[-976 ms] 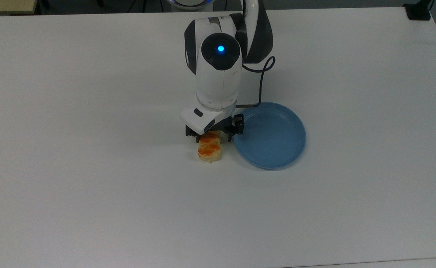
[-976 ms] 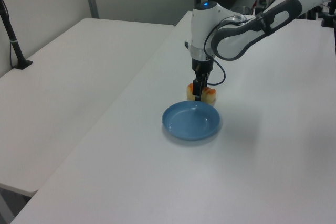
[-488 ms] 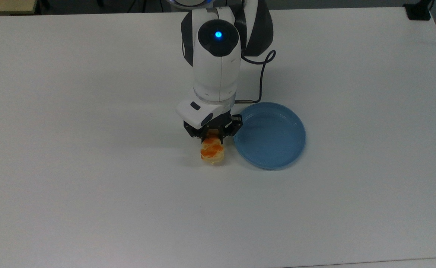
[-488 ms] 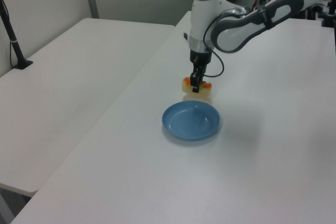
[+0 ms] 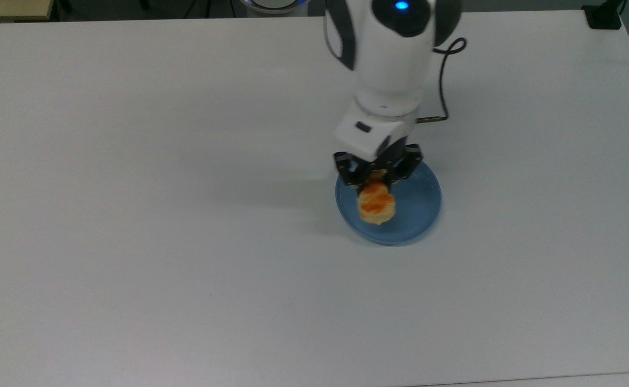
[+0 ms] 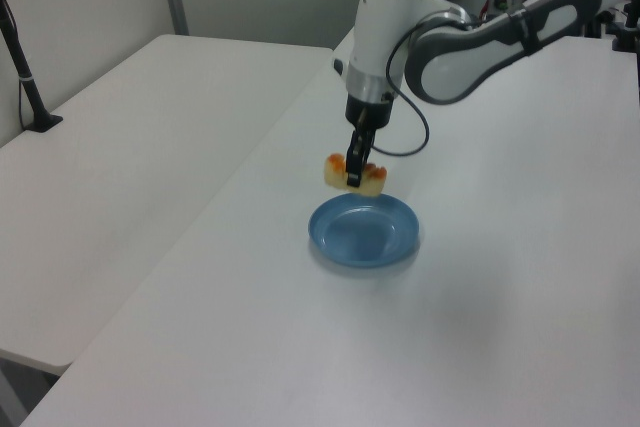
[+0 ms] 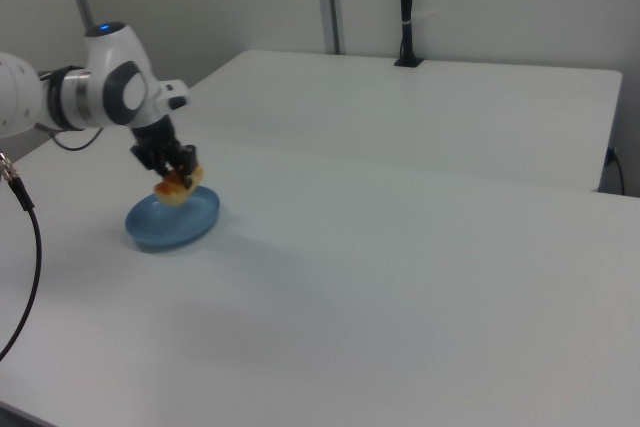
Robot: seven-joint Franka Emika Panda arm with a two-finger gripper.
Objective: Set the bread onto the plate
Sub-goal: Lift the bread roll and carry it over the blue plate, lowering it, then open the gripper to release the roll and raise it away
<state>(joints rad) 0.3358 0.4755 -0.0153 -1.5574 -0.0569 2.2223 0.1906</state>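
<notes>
In the top view, the bread [image 5: 376, 204] hangs over the plate [image 5: 421, 215], just left of its centre.

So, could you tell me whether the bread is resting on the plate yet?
Not yet: the gripper holds the bread above the plate.

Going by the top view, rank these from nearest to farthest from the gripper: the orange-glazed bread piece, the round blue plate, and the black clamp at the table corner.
1. Orange-glazed bread piece: held in the gripper.
2. Round blue plate: directly under the gripper.
3. Black clamp: far off at the table's corner, at the top view's upper right.
</notes>
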